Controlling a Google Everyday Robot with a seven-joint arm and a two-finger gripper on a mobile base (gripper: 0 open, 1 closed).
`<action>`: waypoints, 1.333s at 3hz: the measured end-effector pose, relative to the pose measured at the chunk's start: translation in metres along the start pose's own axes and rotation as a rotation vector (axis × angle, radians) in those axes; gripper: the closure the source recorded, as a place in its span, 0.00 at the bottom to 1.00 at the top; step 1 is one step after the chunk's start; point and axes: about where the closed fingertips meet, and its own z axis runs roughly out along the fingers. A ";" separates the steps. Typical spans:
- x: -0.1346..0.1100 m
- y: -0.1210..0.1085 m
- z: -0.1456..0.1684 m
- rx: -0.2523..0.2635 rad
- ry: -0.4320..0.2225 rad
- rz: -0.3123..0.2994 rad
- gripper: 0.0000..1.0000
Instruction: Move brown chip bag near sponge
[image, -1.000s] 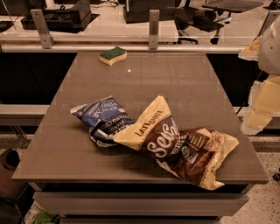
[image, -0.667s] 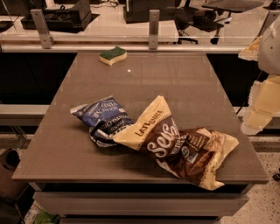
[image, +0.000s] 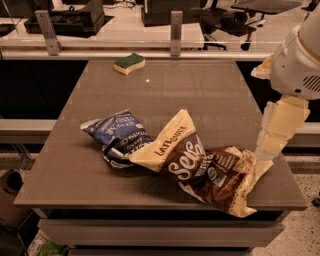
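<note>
The brown chip bag (image: 200, 167) lies crumpled on the front right of the grey table (image: 175, 90), its cream edge lifted at the left. The sponge (image: 129, 62), green over pale yellow, sits at the table's far edge, left of centre and far from the bag. My gripper (image: 266, 147) hangs from the white arm at the right. It points down just above the right end of the brown bag, at the table's right edge. Nothing shows as held.
A smaller blue and white chip bag (image: 117, 136) lies against the brown bag's left side. Two metal posts (image: 176, 32) and a rail stand behind the table's far edge. Desks and chairs lie beyond. A dark bin (image: 10, 185) stands at the lower left.
The arm and gripper have shifted a little left, closer to the right end of the brown bag. The bags and the sponge have not moved.
</note>
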 end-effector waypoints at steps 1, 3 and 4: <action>-0.024 0.018 0.025 -0.058 0.015 -0.030 0.00; -0.056 0.060 0.093 -0.181 -0.026 -0.031 0.00; -0.068 0.072 0.127 -0.217 -0.114 -0.031 0.00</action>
